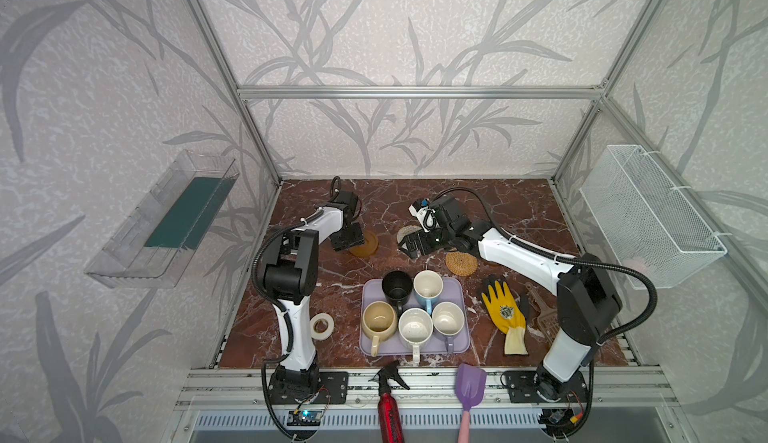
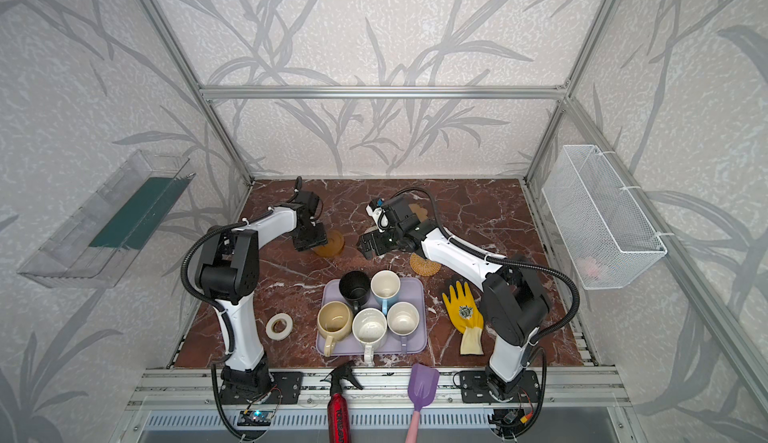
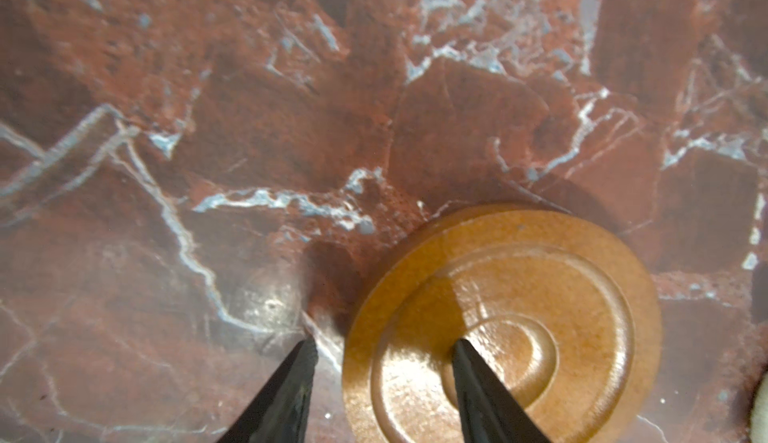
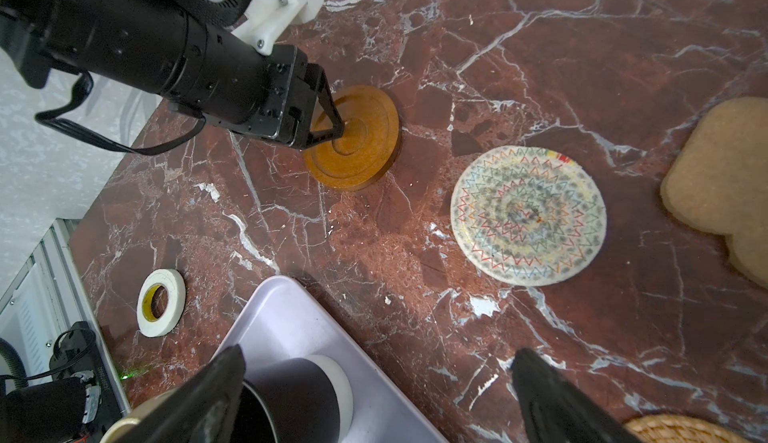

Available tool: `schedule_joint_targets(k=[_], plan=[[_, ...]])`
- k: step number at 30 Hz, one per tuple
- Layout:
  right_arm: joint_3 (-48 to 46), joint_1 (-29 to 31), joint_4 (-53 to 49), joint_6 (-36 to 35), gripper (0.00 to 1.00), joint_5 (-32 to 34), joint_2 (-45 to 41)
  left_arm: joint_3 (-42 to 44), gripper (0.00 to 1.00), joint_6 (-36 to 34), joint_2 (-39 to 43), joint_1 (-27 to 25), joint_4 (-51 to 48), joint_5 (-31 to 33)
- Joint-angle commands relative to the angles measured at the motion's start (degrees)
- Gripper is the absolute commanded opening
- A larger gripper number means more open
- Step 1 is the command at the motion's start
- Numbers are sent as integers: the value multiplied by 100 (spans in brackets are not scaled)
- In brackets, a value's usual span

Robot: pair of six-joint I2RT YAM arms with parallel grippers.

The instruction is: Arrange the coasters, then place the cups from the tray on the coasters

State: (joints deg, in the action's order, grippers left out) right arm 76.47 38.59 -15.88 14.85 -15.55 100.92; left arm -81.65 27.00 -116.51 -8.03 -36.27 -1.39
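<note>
My left gripper (image 3: pixel 384 347) stands open astride the rim of a thick amber-brown coaster (image 3: pixel 561 295) at the back left: one fingertip rests on its centre, the other over bare table (image 4: pixel 338 127). A whitish woven coaster (image 4: pixel 528 216), a tan flower-shaped one (image 4: pixel 723 179) and a golden rattan one (image 1: pixel 461 263) lie to its right. My right gripper (image 4: pixel 378 355) hangs open and empty between the woven coaster and the lavender tray (image 1: pixel 455 291). On the tray stand the black (image 1: pixel 397 287), light blue (image 1: pixel 428 286), beige (image 1: pixel 379 320), white speckled (image 1: pixel 414 328) and lavender-grey (image 1: pixel 448 318) cups.
A white tape roll (image 1: pixel 322 325) lies left of the tray. A yellow glove (image 1: pixel 505 308) and a brown scoop (image 1: pixel 542 316) lie to its right. A red spray bottle (image 1: pixel 388 403) and a purple scoop (image 1: pixel 469 387) rest on the front rail.
</note>
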Motion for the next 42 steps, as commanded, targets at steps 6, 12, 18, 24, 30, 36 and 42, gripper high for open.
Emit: schedule_joint_targets(k=[6, 12, 18, 24, 30, 36, 42], plan=[[204, 27, -165, -40, 98, -47, 113, -454, 51, -146, -301, 159, -378, 384], [193, 27, -192, -56, 98, -28, 120, -515, 51, -148, -373, 183, -397, 331], [202, 20, -213, -45, 98, -1, 107, -543, 54, -140, -239, 174, -429, 262], [258, 27, -282, -20, 99, 33, 83, -715, 68, -185, -25, 174, -575, 139], [212, 26, -284, 20, 99, 229, -136, -793, 75, -158, 440, 145, -805, 326], [228, 23, -443, 73, 99, 383, -422, -1107, 99, -393, 938, -130, -1282, 522], [93, 9, -463, 238, 99, 574, -733, -1108, 99, -578, 1424, -504, -1124, -35]])
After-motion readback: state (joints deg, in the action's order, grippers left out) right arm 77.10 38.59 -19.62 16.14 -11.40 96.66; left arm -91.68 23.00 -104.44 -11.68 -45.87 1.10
